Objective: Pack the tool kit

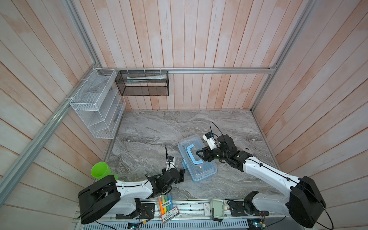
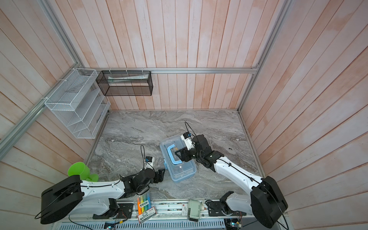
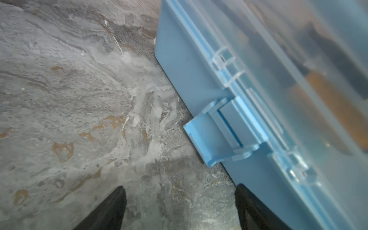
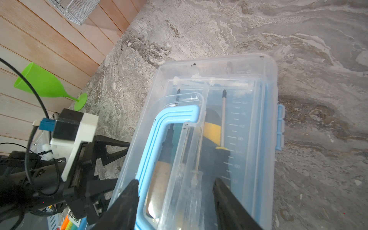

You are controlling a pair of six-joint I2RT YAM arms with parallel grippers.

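On the marble table [image 1: 151,127] the tool case [image 1: 205,173] lay near the middle, lid down, with screwdrivers [image 4: 223,117] inside, so packing looked nearly done. The right gripper [image 4: 176,179] hovered over the lid, jaws apart astride the handle [image 4: 159,139]. The left gripper [image 3: 180,187], jaws apart and empty, sat beside the latch [image 3: 207,139], which stuck out, seemingly unfastened.

Nothing can be read: print on the highlighter pack [image 1: 166,208] near the tool case [image 1: 196,159] and scale numerals on its lid [image 4: 239,125] are blurred.
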